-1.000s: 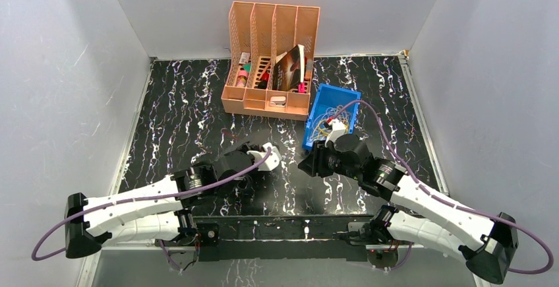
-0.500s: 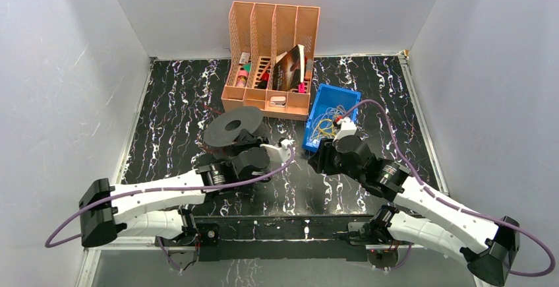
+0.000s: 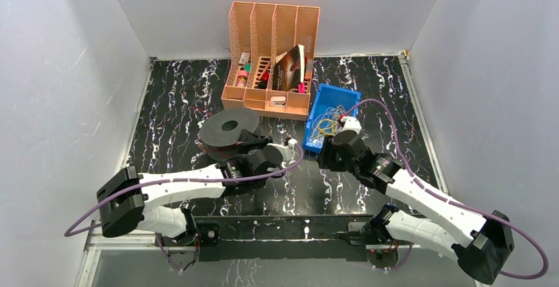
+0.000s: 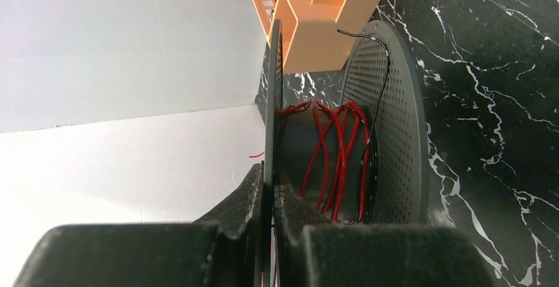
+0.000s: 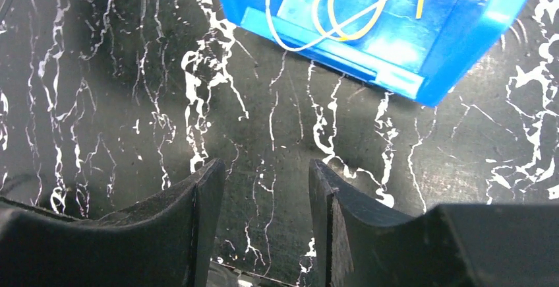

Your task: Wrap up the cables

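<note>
Black left claw (image 4: 270,176) is clamped on one disc rim of the spool (image 4: 392,122), with red cables (image 4: 329,161) wound on its hub. The right claw (image 5: 265,171) gapes empty over the table (image 5: 99,69), just short of the blue bin (image 5: 395,79) holding loose yellow cables (image 5: 343,37). Advice: pinch one strand near its end and hold the spool steady.

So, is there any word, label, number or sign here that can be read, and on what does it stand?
None can be read.
Items in the orange organizer may carry print, but it is too small and blurred to read.
The spool and the blue bin show no text.
</note>
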Controlling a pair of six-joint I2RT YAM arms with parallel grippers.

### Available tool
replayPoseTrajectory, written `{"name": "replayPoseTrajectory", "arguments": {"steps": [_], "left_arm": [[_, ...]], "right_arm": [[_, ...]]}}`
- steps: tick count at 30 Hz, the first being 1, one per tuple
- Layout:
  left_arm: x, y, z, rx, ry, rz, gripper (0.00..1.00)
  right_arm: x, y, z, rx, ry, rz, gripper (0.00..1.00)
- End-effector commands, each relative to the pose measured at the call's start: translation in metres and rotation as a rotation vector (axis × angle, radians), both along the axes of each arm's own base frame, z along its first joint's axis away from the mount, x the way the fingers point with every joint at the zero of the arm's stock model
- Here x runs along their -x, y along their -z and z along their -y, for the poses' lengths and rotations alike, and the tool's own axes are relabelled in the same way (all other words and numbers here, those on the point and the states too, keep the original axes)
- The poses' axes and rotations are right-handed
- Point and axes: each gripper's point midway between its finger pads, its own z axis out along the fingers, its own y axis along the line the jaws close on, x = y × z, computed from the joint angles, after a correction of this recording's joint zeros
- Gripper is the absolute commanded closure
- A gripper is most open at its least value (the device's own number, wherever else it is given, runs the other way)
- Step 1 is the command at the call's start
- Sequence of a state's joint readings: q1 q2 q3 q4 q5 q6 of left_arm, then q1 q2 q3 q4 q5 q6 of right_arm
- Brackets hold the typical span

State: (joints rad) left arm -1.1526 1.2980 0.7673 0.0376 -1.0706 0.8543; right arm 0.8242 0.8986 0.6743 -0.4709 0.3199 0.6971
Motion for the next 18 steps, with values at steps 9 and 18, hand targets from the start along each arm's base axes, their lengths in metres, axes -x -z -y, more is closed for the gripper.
{"name": "replayPoseTrajectory", "arguments": {"steps": [9, 18], "left_arm": [[-0.009, 0.051, -0.041, -0.096, -0.265, -0.078, 1.00], [-0.009, 0.089, -0.042, -0.091, -0.333, -0.160, 0.90]], "right_arm": [[-0.004, 0.018, 0.010, -0.041, 0.081, -0.071, 0.38], [0.001, 0.019, 0.011, -0.075, 0.078, -0.063, 0.34]]}}
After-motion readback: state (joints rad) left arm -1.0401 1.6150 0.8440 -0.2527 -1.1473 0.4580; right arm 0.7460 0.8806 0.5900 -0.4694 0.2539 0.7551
